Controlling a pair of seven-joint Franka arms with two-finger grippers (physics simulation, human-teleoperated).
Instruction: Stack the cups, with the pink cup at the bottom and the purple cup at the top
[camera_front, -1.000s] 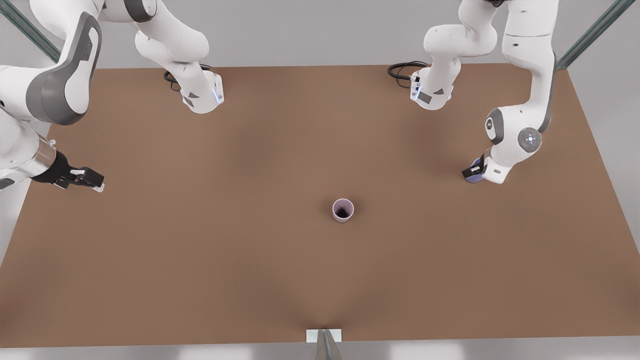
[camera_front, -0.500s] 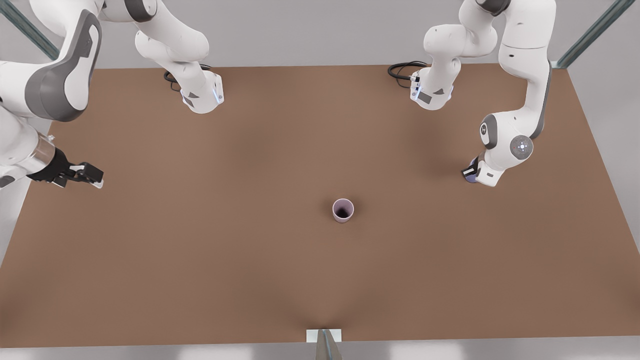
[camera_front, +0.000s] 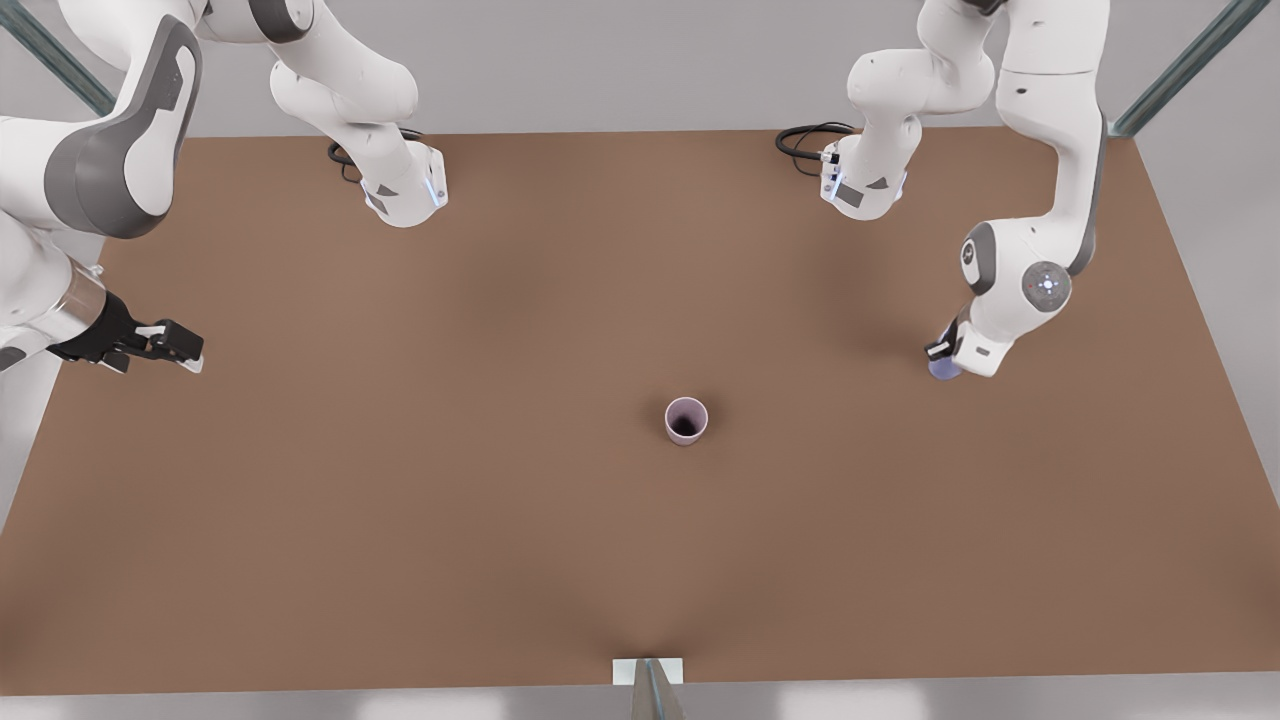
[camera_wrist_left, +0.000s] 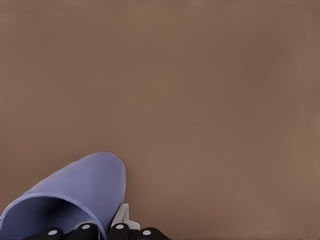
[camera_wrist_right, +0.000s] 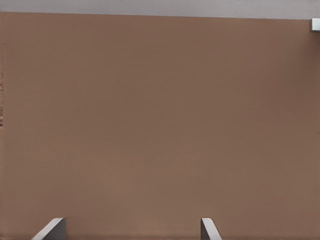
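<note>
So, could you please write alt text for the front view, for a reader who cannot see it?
A pink cup stands upright and alone near the middle of a brown table. At the front view's right, the left gripper is at the purple cup; at the front view's left, the right gripper waits open, holding nothing.

Mauve-pink cup (camera_front: 686, 420) (dark inside), bluish lavender purple cup (camera_wrist_left: 75, 195), plain brown table (camera_front: 400, 500).
</note>
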